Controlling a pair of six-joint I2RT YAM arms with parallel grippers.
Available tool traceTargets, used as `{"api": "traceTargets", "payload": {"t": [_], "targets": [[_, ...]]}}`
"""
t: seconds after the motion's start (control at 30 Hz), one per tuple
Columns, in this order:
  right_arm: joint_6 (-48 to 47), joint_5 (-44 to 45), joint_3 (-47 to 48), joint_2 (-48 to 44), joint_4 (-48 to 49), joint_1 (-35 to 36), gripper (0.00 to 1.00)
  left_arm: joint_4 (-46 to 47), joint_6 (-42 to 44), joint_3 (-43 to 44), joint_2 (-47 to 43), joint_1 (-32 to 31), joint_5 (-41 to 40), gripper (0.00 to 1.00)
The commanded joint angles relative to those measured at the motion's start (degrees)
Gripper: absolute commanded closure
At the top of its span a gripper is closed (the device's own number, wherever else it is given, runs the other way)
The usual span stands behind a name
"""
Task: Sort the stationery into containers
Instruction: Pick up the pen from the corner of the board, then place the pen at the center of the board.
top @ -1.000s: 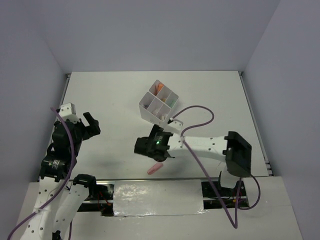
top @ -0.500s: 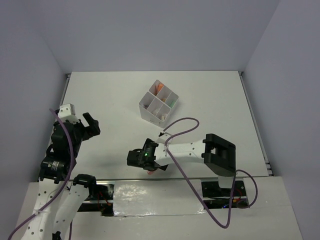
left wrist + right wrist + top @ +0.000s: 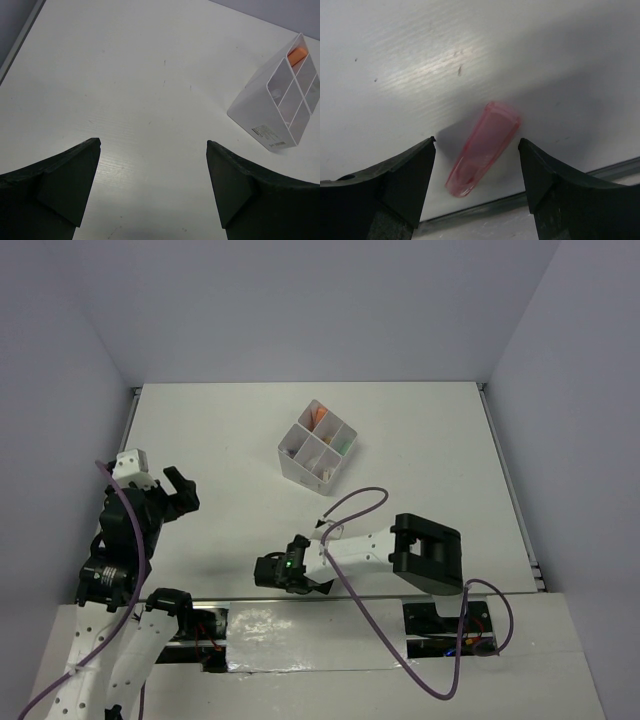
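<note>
1. The stubby pink marker [image 3: 484, 150] lies flat on the surface [image 3: 420, 440], close to its near edge and a little left of the middle, well apart from the white six-compartment box [image 3: 300, 470].
2. The right tool [image 3: 476, 144] straddles the marker. Its jaws stand apart with a gap on either side and grip nothing.
3. The left tool [image 3: 153, 150] hangs wide open and empty over the left part of the surface.
4. The marker looks like light, stiff, translucent plastic. It is smooth and rounded, so it will probably slip or roll if pinched off-centre.
5. It lies at an angle between the jaws, so a squeeze may swivel it before it seats.
6. The best hold is likely across the middle of the barrel, low against the surface and with modest force.
7. The metal strip along the near edge is close, which leaves little room on that side.
</note>
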Motion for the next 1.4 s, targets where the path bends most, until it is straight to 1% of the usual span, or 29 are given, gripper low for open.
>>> {"api": "traceTargets", "payload": {"t": [0.0,0.03,0.13,0.17,0.23,0.27,0.3,0.33,0.43,0.47,0.5,0.53,0.6,0.63,0.67,0.7,0.73,0.8,0.83,0.9,0.93,0.97,1.0,1.03,1.07,1.1,1.2,1.23,1.37], "targets": [[1.9,-1.1,-3.4,-0.9,3.0,0.1,0.26,1.6,-0.1,0.9,-0.6,-0.2,0.5,0.01],[1.7,-1.8,-4.1,-0.6,3.8,0.0,0.27,1.6,-0.1,1.0,-0.8,-0.2,0.5,0.01],[0.4,-2.9,-4.3,0.6,4.2,-0.7,0.37,1.6,-0.2,0.9,-0.9,-0.2,0.4,0.01],[0.2,-3.1,-4.4,0.9,4.7,-0.8,0.46,1.6,-0.2,0.9,-1.0,-0.2,0.4,0.01],[-0.5,-3.1,-5.5,0.9,5.3,-1.0,0.61,1.6,-0.2,1.0,-0.9,-0.2,0.4,0.01],[-1.0,-2.9,-6.0,0.3,6.6,-1.6,0.78,1.6,-0.2,0.9,-1.1,-0.2,0.3,0.01],[-1.5,-2.7,-6.6,-0.2,7.3,-1.9,1.00,1.6,-0.2,1.0,-1.2,-0.2,0.4,0.01],[-1.4,-2.4,-7.4,-0.8,7.6,-2.0,1.00,1.6,-0.2,0.8,-1.2,-0.2,0.3,0.01],[-3.7,3.1,-6.6,-4.1,7.8,-2.2,1.00,1.6,-0.1,0.9,-1.3,-0.2,0.2,0.01],[-6.0,7.3,-6.3,-5.1,9.0,-2.6,1.00,1.6,-0.2,1.0,-1.4,-0.2,0.2,0.01],[-8.7,9.6,-6.2,-6.2,10.8,-2.9,1.00,1.6,-0.2,0.9,-1.4,-0.2,0.1,0.01],[-15.3,11.6,-6.5,-8.9,14.9,-3.3,1.00,1.6,-0.2,0.9,-1.4,-0.2,0.1,0.01],[-21.4,15.9,-7.6,-12.1,18.6,-4.8,1.00,1.6,-0.2,0.9,-1.5,-0.2,0.0,0.01],[-28.3,16.3,-9.6,-15.7,20.8,-8.0,1.00,1.6,-0.2,0.8,-1.4,-0.2,0.1,0.01],[-32.7,16.3,-11.2,-17.9,27.5,-10.2,1.00,1.8,-0.1,0.8,-1.3,-0.3,0.4,0.01],[-37.2,15.4,-15.0,-20.0,32.5,-12.5,1.00,2.0,-0.1,0.7,-1.1,-0.3,0.5,0.01],[-49.8,10.2,-17.4,-24.7,44.9,-18.4,1.00,2.0,0.0,0.7,-0.8,-0.3,0.8,0.01],[-60.1,5.6,-23.6,-28.6,56.3,-23.3,1.00,2.0,0.0,0.8,-0.5,-0.4,1.0,0.01],[-69.8,4.1,-24.6,-30.8,64.5,-26.8,1.00,2.0,0.1,0.8,-0.4,-0.4,1.2,0.01],[-76.1,6.4,-24.2,-31.0,68.3,-29.7,1.00,2.2,0.2,0.7,-0.5,-0.4,1.6,0.01],[-83.6,5.5,-22.8,-29.6,71.7,-31.3,1.00,2.3,0.4,0.5,-0.8,-0.4,1.8,0.01],[-85.5,3.1,-21.3,-28.3,72.0,-35.1,1.00,2.3,0.4,0.5,-0.9,-0.4,2.0,0.01],[-88.7,1.2,-19.2,-27.4,73.1,-37.3,1.00,2.5,0.6,0.4,-0.9,-0.4,2.1,0.01],[-90.2,-1.1,-18.5,-25.3,76.2,-39.0,1.00,2.6,0.6,0.4,-0.9,-0.4,2.2,0.01],[-91.3,-4.6,-16.8,-24.2,77.3,-41.9,1.00,2.7,0.7,0.4,-0.9,-0.4,2.5,0.01],[-93.4,-6.0,-15.6,-21.9,78.7,-43.2,1.00,2.8,0.7,0.3,-0.7,-0.4,2.6,0.01],[-95.8,-6.5,-11.0,-18.1,78.5,-46.2,1.00,2.9,0.7,0.2,-0.2,-0.5,3.1,0.01],[-96.1,-5.8,-10.5,-16.0,79.6,-46.7,1.00,2.8,0.8,0.3,0.1,-0.5,3.3,0.01],[-94.3,-10.5,-8.9,-11.4,81.6,-49.3,1.00,3.0,1.0,0.2,0.6,-0.6,3.9,0.01]]}}
